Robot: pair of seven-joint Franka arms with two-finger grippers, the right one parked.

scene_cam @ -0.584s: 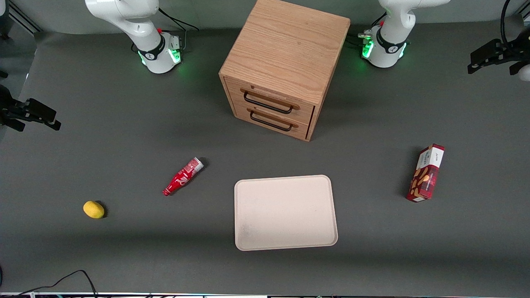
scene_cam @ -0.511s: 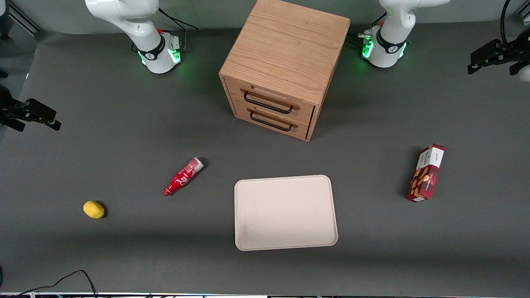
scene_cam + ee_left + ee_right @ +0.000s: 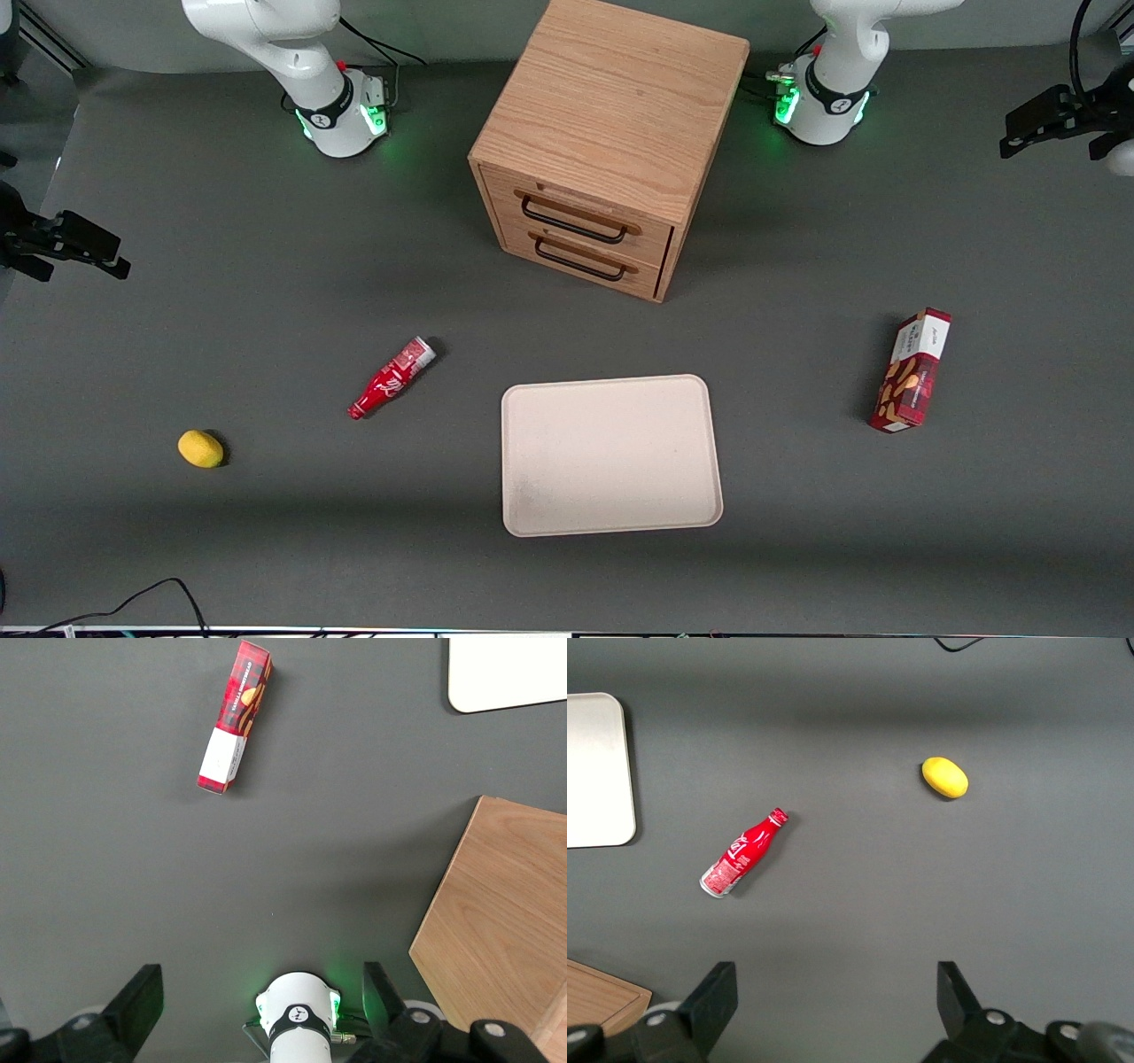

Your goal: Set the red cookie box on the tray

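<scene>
Counting what lies on the grey table [image 3: 221,292]: one red cookie box [image 3: 912,370], one tray [image 3: 609,455], one wooden cabinet [image 3: 604,142] with two drawers, one small red bottle [image 3: 391,377] and one yellow lemon [image 3: 200,448]. Taking the tray as the landmark, the red cookie box lies well apart from it toward the working arm's end of the table, resting on the bare surface with its white-panel end pointing away from the front camera. The cabinet stands farther from the front camera than the tray, its drawer fronts turned toward the tray, both drawers closed. The bottle lies on its side near the tray, toward the parked arm's end, and the lemon sits farther out that same way.

Both arms' white bases show by the cabinet; the left arm's gripper [image 3: 264,1001] is held high at the working arm's end of the table, well clear of the tray and farther from the front camera than the box. The wrist camera looks straight down past the two dark fingers [image 3: 137,1001], which are spread wide with nothing between them.
</scene>
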